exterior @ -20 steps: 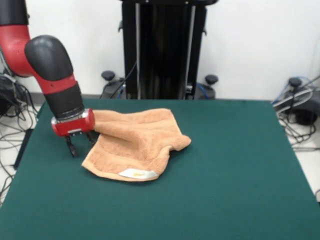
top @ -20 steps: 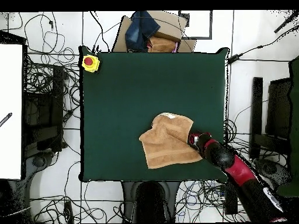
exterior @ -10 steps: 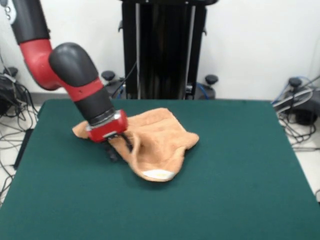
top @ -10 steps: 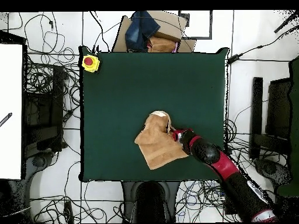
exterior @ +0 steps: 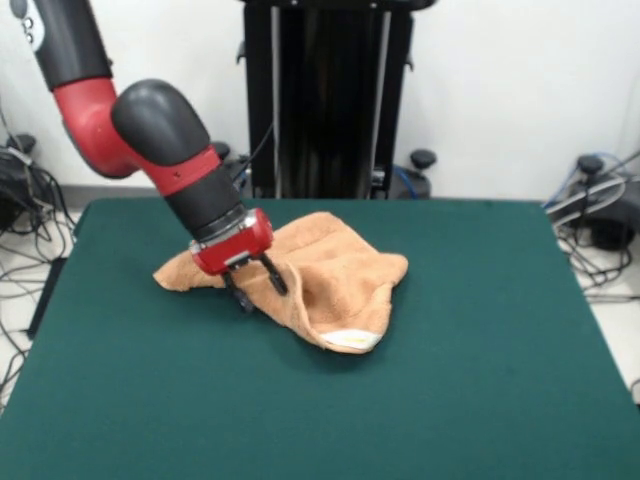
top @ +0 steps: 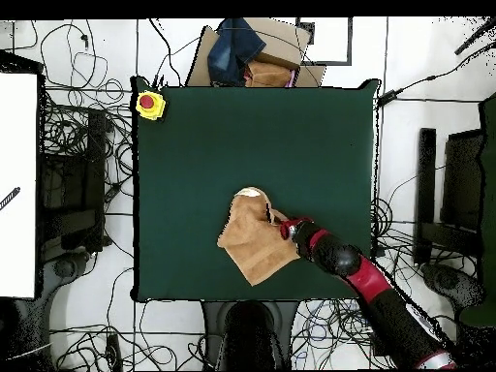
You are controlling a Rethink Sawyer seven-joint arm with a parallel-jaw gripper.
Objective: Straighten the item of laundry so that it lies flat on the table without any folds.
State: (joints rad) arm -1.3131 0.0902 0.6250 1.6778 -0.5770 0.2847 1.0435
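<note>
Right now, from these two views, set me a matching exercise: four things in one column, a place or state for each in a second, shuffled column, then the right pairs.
Things:
1. peach-orange terry towel
2. red and black gripper
3. yellow box with a red button
4. small white label

Places or states:
A. at a corner of the dark green table
B. on the towel's fold nearest the front camera
C. bunched and folded, not flat
D. fingers spread, down at the towel's edge

Pairs: 1-C, 2-D, 3-A, 4-B
</note>
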